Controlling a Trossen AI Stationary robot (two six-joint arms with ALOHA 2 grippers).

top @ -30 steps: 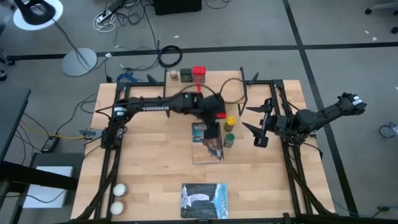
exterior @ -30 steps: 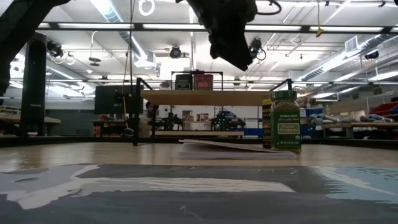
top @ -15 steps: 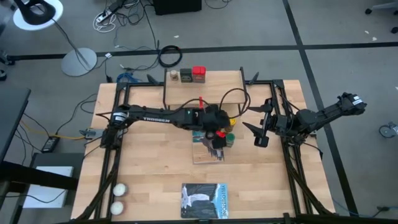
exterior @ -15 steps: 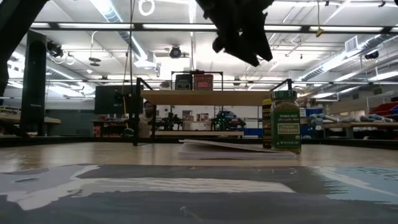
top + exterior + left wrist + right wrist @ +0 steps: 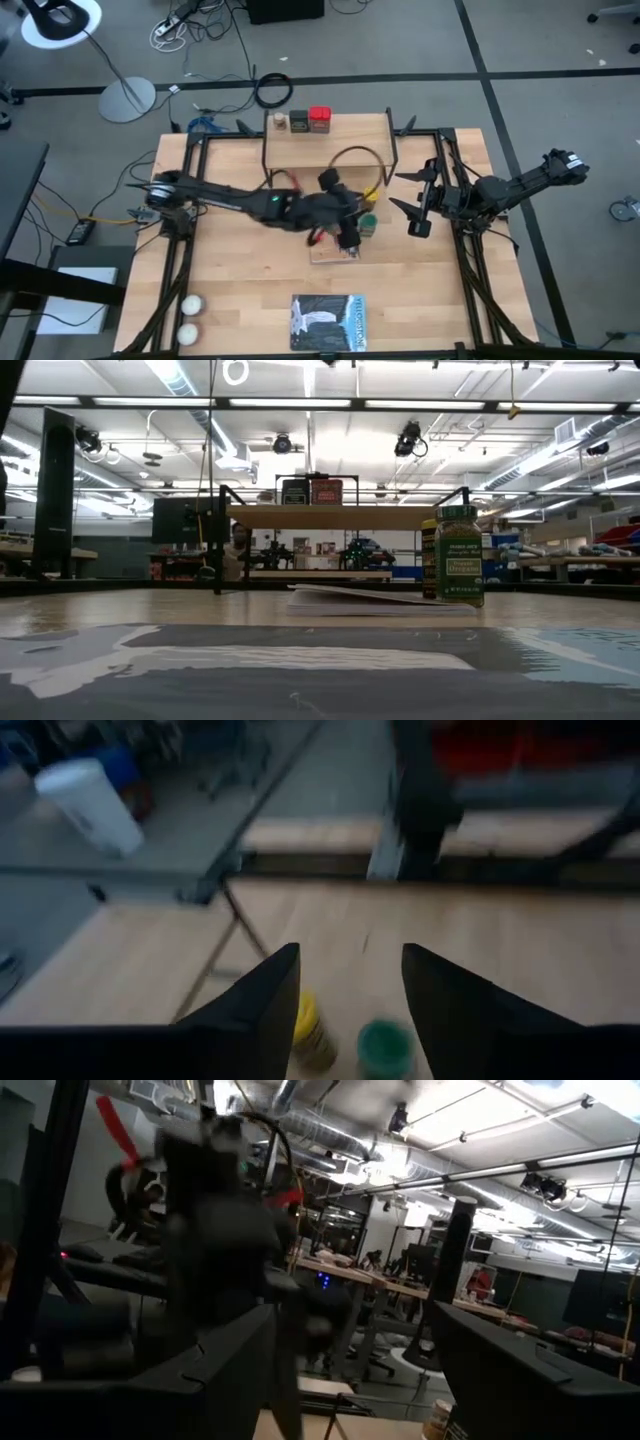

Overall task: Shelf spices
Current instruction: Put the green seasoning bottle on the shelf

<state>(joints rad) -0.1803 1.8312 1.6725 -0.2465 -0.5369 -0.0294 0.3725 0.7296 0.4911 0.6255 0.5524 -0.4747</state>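
Light wood shelf [image 5: 330,140] on thin black legs, at the far edge of my table [image 5: 240,270]. On its far end I count three items in a row: tiny pale jar [image 5: 281,121], dark square tin [image 5: 299,121], red tin [image 5: 320,119]. From the low view only the dark tin [image 5: 294,492] and the red tin [image 5: 326,491] show on the board [image 5: 330,516].

Green jar [image 5: 368,224] and yellow-lidded jar [image 5: 370,194], both upright on the table near its middle, just beside a booklet [image 5: 333,250] lying flat. In the low view the green jar [image 5: 459,556] stands touching the tabletop, the yellow-lidded one mostly hidden behind it.

Left gripper [image 5: 345,238]: my left arm stretches across the table's middle, above the booklet and beside the two jars. Through its wrist camera, the gripper [image 5: 350,982] has its two dark fingers [image 5: 262,992] apart with nothing between them; the yellow-lidded jar [image 5: 310,1030] and the green jar [image 5: 383,1048] sit below, not touched.

Right gripper [image 5: 408,212]: waiting at the right side of the table, jaws spread, holding nothing.

Second booklet [image 5: 328,322] at the near edge. Two white balls [image 5: 189,318] at the near left corner.
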